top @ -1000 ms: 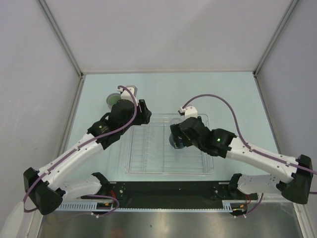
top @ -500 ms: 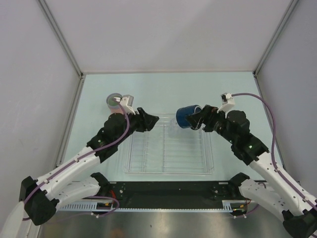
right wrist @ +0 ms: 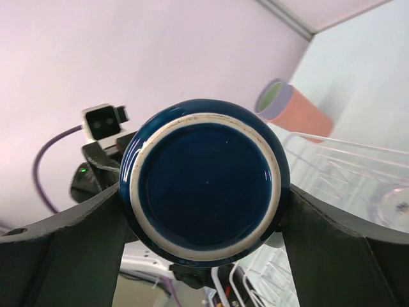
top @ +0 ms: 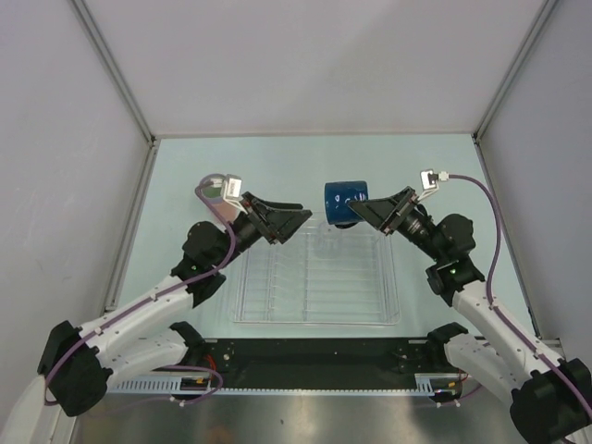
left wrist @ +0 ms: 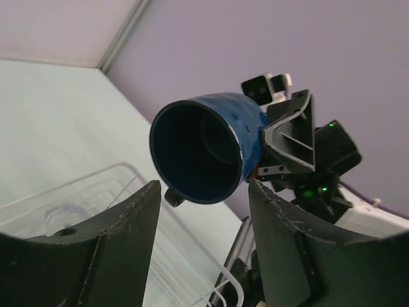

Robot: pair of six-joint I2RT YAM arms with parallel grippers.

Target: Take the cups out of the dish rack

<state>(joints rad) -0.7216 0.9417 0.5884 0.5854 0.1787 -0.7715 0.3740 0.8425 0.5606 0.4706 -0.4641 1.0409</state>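
My right gripper (top: 359,211) is shut on the dark blue mug (top: 344,198) and holds it on its side in the air above the far edge of the clear dish rack (top: 314,287). In the right wrist view the mug's base (right wrist: 204,182) sits between the fingers (right wrist: 64,249). My left gripper (top: 294,220) is open and empty, pointing at the mug's mouth (left wrist: 203,148) from a short way off. Stacked salmon, lavender and green tumblers (right wrist: 291,109) stand on the table left of the rack, partly hidden in the top view (top: 212,188). A small clear cup (right wrist: 393,204) sits in the rack.
The rack (right wrist: 332,166) lies in the middle of the pale green table (top: 435,176). Grey walls and metal posts close in the back and sides. The arm bases and a black rail (top: 314,356) run along the near edge.
My right gripper has lifted the blue mug out of the rack and turned it sideways. My left gripper has left the stacked tumblers and swung right toward the mug.
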